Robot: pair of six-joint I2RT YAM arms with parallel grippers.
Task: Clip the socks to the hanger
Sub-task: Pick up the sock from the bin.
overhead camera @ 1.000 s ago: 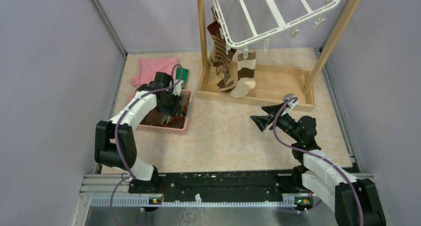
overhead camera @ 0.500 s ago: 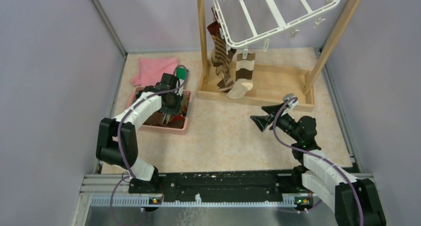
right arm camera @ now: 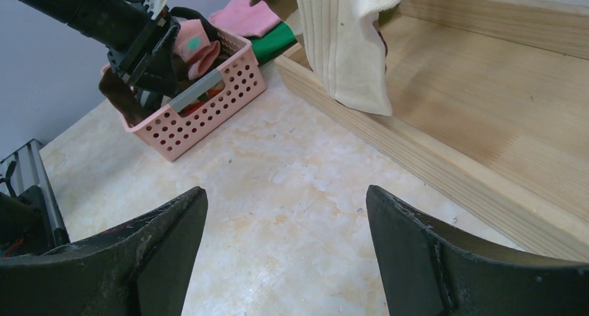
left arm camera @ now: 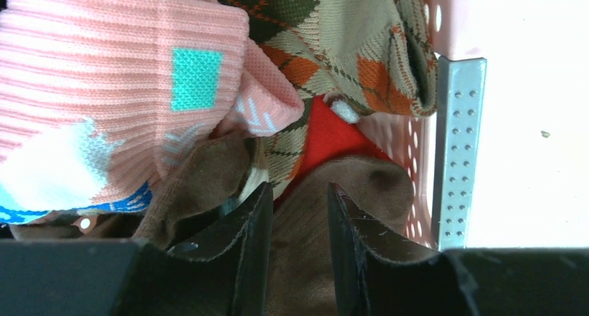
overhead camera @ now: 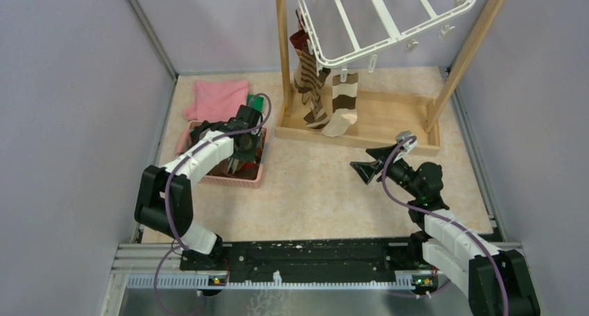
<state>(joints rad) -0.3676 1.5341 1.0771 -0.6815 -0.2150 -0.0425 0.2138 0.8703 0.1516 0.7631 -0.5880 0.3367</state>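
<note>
**Overhead and wrist views.** Your left arm reaches forward from its base with the elbow raised. Its forearm angles down into the pink perforated plastic basket at the left of the marbled beige tabletop. The left pincer is narrowly parted. A fold of a dark brown knitted sock fills the gap between its two black fingers, so it is pinching that sock. Beside it in the basket lie a pink ribbed sock with a turquoise square and a green, tan and orange argyle sock.

Your right arm is folded low, with its wrist pointing left and away from you. The right pincer hovers above bare tabletop, spread wide, and holds and touches nothing.

The white plastic rectangular hanger hangs high within the tall wooden post frame. Two socks are already clipped at its near-left edge. One is a brown-and-cream banded sock. Just to its left is a sock banded in red, brown and tan. A plain pink cloth and a plain green cloth lie behind the basket.
</note>
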